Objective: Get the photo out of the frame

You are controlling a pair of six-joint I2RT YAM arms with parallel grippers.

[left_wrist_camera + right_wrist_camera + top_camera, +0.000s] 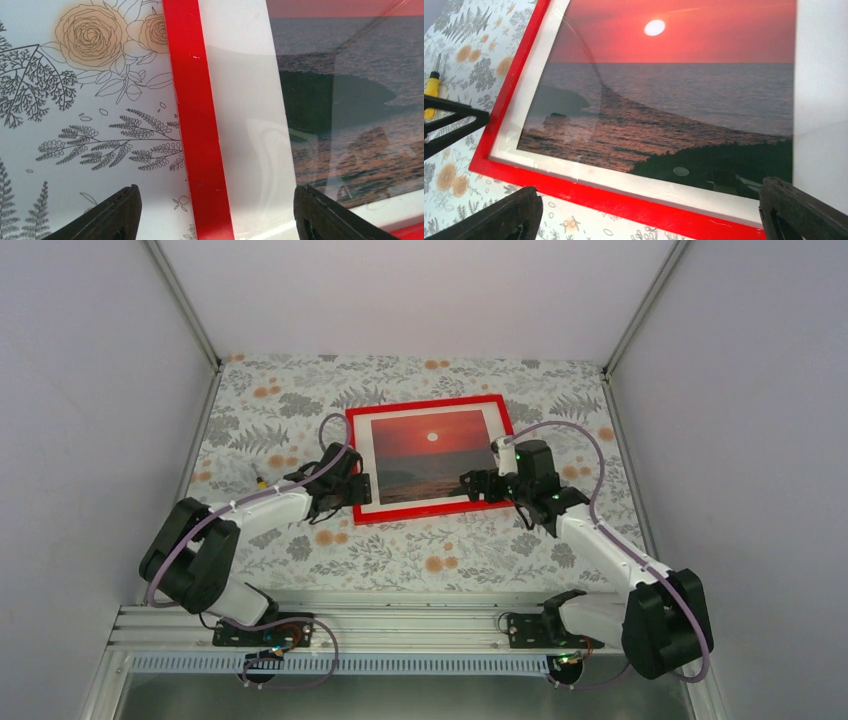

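Top external: high, behind arm bases, faces down and forward, far, whole table [430, 550] in view. Left wrist: very near, looks down on frame [200, 125] left rail. Right wrist: near, oblique across photo [674, 100] from frame's near side. All three share frame, photo.

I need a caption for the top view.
Left gripper and right gripper, both open, flank the red frame holding a sunset photo.
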